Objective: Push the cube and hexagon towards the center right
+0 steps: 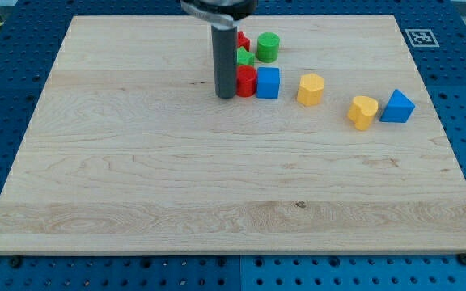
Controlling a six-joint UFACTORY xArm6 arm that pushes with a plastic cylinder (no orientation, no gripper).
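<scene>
My tip rests on the board just left of a red cylinder, touching or nearly touching it. A blue cube sits right against the red cylinder's right side. Behind them a green block and another red block are partly hidden by the rod. A green cylinder stands toward the view's top.
A yellow hexagon-like block lies right of the blue cube. A yellow heart-like block and a blue triangular block sit further right. The wooden board lies on a blue perforated table.
</scene>
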